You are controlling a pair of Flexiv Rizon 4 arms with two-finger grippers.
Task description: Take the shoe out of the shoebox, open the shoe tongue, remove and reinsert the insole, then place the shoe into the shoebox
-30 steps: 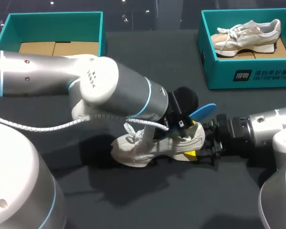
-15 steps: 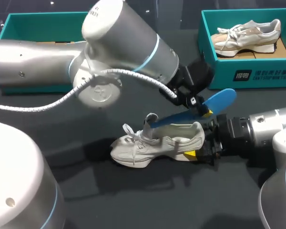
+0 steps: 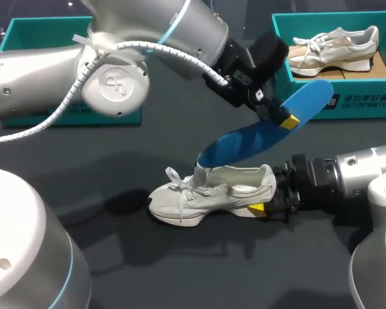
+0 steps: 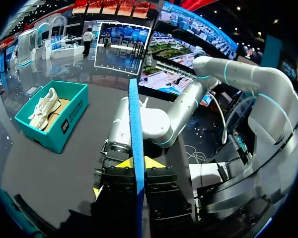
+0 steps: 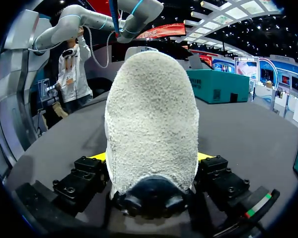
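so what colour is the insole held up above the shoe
The insole is bright blue, clearest in the head view.

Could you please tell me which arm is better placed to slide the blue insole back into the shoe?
Left. The left hand grips the blue insole, slanted above the shoe, so lowering it should suffice. The right hand is clamped on the shoe's heel, steadying it.

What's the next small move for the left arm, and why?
Probably lift the insole slightly further. The left gripper holds its heel end, but its toe end hangs right at the opening of the shoe. The right gripper clamps the heel, so the shoe should stay put.
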